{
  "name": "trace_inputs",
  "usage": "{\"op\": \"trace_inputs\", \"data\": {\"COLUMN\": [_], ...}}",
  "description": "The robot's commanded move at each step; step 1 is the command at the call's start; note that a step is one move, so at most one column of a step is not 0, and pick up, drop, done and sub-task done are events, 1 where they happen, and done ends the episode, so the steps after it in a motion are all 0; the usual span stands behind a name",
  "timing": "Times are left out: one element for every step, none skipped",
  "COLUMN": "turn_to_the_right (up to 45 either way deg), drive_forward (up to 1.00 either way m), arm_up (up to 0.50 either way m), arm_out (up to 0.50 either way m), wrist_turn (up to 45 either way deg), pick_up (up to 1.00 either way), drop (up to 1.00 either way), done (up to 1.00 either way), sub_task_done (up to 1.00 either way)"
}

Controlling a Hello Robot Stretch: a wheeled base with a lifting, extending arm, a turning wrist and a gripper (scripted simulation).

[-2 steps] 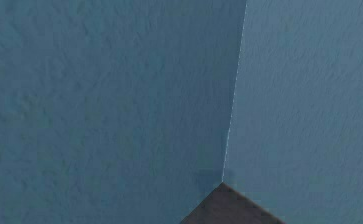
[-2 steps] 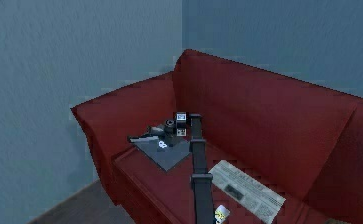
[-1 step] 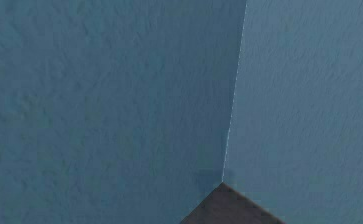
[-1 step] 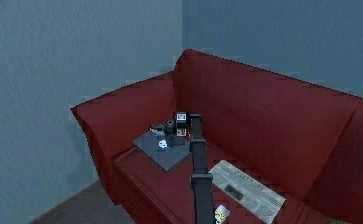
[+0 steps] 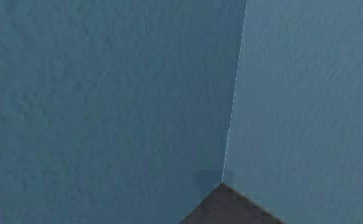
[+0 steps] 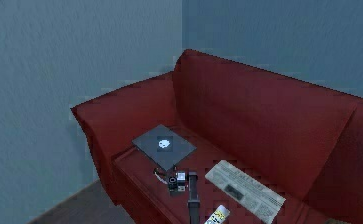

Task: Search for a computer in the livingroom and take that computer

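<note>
Red sofa (image 6: 259,120) cushions run off my arm side view's right edge, and one white-and-yellow thing (image 6: 219,214) at the bottom edge is too small to name. I can't tell whether the end effector (image 6: 175,180) holds anything; it sits near the one grey closed computer (image 6: 164,146) on the seat. One newspaper (image 6: 244,188) lies beside the arm (image 6: 193,205). Ahead, two blue walls (image 5: 109,90) meet.
</note>
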Motion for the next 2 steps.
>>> {"op": "trace_inputs", "data": {"turn_to_the_right": [0.0, 0.0], "drive_forward": [0.0, 0.0], "arm_up": [0.0, 0.1], "arm_out": [0.0, 0.0], "wrist_turn": [0.0, 0.0], "pick_up": [1.0, 0.0], "drop": [0.0, 0.0], "done": [0.0, 0.0], "sub_task_done": [0.0, 0.0]}}
